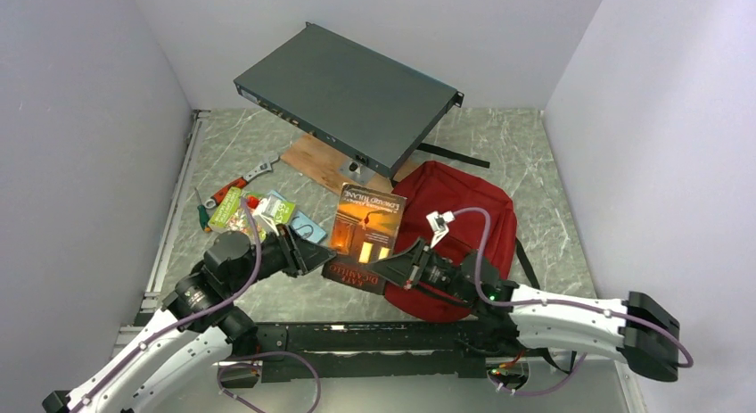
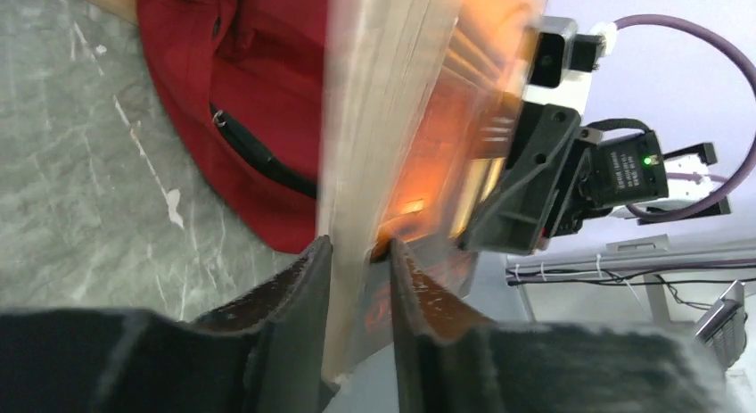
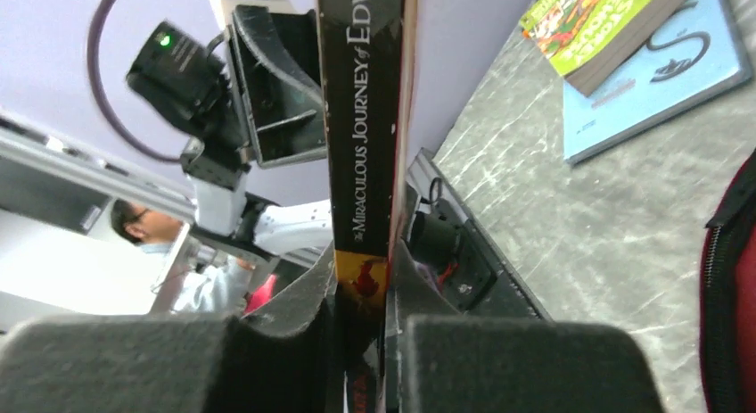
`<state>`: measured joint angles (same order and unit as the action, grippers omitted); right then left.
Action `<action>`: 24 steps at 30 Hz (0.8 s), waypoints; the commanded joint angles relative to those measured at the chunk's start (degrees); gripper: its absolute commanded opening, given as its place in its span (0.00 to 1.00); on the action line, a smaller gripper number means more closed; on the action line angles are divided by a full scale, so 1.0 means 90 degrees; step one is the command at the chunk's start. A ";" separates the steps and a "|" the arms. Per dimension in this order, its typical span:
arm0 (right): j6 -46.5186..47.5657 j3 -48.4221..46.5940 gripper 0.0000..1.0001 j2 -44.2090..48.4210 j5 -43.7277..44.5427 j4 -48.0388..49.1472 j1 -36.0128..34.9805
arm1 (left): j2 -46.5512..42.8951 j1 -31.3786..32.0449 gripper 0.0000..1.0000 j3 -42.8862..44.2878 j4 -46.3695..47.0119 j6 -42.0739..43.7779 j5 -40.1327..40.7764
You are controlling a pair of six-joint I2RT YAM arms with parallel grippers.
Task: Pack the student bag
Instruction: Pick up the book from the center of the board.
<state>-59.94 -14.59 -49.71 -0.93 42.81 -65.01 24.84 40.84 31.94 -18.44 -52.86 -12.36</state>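
Observation:
A dark paperback book [image 1: 365, 239] with a glowing orange cover is held up above the table between both grippers. My left gripper [image 1: 316, 252] is opening at its left edge; in the left wrist view my fingers [image 2: 361, 252] are parted around the pages and cover [image 2: 374, 119]. My right gripper [image 1: 401, 270] is shut on its right side; in the right wrist view it [image 3: 361, 279] pinches the spine [image 3: 365, 119]. The red student bag [image 1: 464, 243] lies flat just right of the book, and also shows in the left wrist view [image 2: 241, 74] and the right wrist view [image 3: 735, 288].
A flat dark grey metal box [image 1: 348, 96] is propped at the back over a wooden board [image 1: 312, 159]. A green book [image 1: 236, 208], a light blue book [image 1: 285, 212] and hand tools [image 1: 245, 177] lie at the left. Walls enclose three sides.

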 commanded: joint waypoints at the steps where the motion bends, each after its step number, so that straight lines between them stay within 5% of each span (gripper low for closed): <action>1: 0.0311 -0.0027 0.00 0.1436 0.0855 -0.1299 0.0036 | -0.0015 0.0013 0.60 0.0507 -0.1151 0.0538 0.1139; 3: -0.0134 0.0143 0.00 0.2328 0.1537 -0.2150 0.0049 | -0.0146 0.0012 0.91 0.0629 -0.1992 0.0278 0.2121; 4: -0.0382 0.0378 0.00 0.2745 0.1773 -0.2296 0.0063 | -0.0274 0.0004 0.98 0.0600 -0.2152 0.0186 0.2325; 9: -0.1348 0.1106 0.00 0.4136 0.2302 -0.2047 0.0085 | -0.0865 -0.0002 1.00 -0.0333 0.0123 -0.0105 0.0882; 13: -0.1686 0.1260 0.00 0.4118 0.2353 -0.1392 0.0085 | -0.0599 0.0019 1.00 -0.1602 0.4366 -0.1073 -0.0994; 16: -0.1882 0.1304 0.00 0.3771 0.2396 -0.0668 0.0085 | 0.0118 0.0188 1.00 -0.1870 0.6416 -0.1214 -0.1583; 19: -0.1859 0.1346 0.00 0.3316 0.2481 0.0193 0.0085 | 0.0435 0.0878 1.00 -0.1495 0.6107 -0.0481 -0.1190; 24: -0.1798 0.1750 0.00 0.2479 0.2731 0.2107 0.0086 | 0.0760 0.2941 1.00 -0.1227 0.5641 0.0844 0.1285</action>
<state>-75.26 -0.80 -24.10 20.84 40.58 -64.20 29.87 56.31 17.52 24.53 -55.00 -15.09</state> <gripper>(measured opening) 0.175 0.996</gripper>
